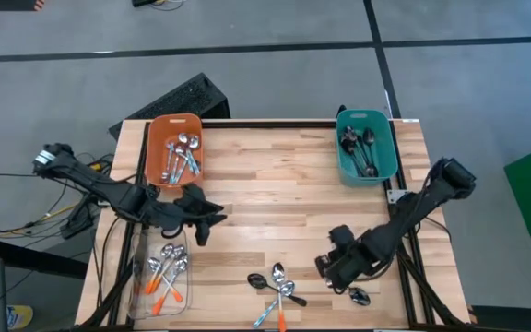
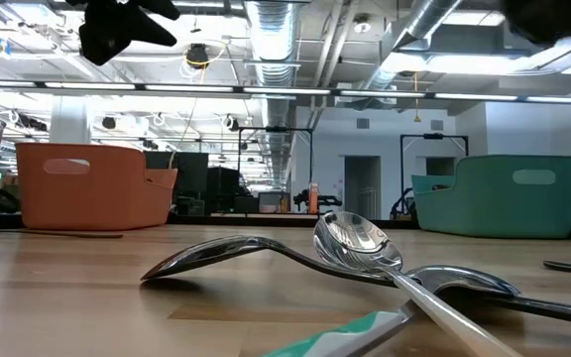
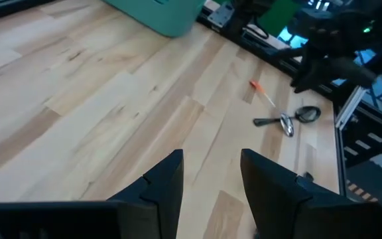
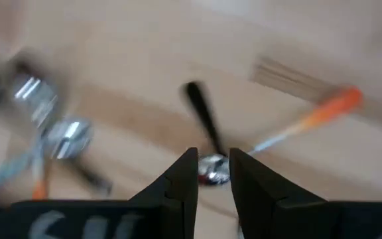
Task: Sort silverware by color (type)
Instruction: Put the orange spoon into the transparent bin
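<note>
Here the right gripper hangs low over the near middle of the table, beside the loose pile of spoons. In its wrist view the fingers stand narrowly apart with the bowl of an orange-handled spoon between their tips; I cannot tell whether they grip it yet. A dark-handled spoon lies across it, and more spoons lie blurred to one side.

To do this step well, I judge the fingers should straddle only the dark spoon, close on its neck rather than the slippery bowl, and lift straight up so the orange-handled neighbour is not dragged along. It then belongs, by my reading, in the teal bin at the far right, which already holds dark spoons. This dark spoon lies near the right edge, close by this arm.

The left gripper hovers left of centre, its fingers moderately apart and holding nothing. The orange bin at the far left holds shiny silver spoons, and a clear tray at the near left holds orange-handled ones. A light-blue handle shows in the low view, touching the pile.

No brand, label or readable writing appears on the bins, spoons or table; pale marks on the right gripper's body are too blurred to read.
</note>
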You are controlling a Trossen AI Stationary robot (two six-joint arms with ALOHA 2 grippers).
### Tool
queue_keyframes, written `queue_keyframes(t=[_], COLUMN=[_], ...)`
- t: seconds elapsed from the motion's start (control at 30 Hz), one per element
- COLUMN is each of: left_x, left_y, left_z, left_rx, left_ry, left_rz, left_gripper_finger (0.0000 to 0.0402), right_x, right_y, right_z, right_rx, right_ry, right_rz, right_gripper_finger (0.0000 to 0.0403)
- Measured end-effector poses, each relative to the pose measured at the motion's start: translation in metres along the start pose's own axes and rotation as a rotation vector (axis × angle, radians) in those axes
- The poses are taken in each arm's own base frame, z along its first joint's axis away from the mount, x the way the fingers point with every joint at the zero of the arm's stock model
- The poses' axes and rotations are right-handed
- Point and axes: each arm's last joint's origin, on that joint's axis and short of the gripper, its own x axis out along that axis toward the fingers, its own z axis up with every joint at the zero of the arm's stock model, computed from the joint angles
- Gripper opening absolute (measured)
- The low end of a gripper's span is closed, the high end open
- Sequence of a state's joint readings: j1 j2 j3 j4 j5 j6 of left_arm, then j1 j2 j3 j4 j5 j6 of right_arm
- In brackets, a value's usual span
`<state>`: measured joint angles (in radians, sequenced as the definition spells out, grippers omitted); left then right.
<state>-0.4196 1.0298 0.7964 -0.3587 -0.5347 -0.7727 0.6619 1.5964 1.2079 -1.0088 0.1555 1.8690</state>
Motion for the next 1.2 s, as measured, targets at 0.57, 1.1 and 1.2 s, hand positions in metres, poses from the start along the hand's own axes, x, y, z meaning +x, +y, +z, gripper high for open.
queue_keyframes(t=[0.57, 1.1, 1.2], left_x=[0.003, -0.004, -0.004], left_y=[-0.010, -0.019, -0.019], left_z=[-0.008, -0.017, -0.017], left_rx=[-0.017, -0.005, -0.003], left_ry=[0.000, 0.025, 0.022], left_rz=[-0.018, -0.067, -0.065], left_gripper_finger=[0.0137, 0.0137, 0.0137], right_x=[0.082, 0.090, 0.088], right_y=[0.009, 0.013, 0.012], right_z=[-0.016, -0.017, -0.018], right_rx=[0.363, 0.416, 0.438], right_ry=[0.077, 0.042, 0.014], right_rz=[-0.324, -0.356, -0.375], right_gripper_finger=[0.0109, 0.0095, 0.0105])
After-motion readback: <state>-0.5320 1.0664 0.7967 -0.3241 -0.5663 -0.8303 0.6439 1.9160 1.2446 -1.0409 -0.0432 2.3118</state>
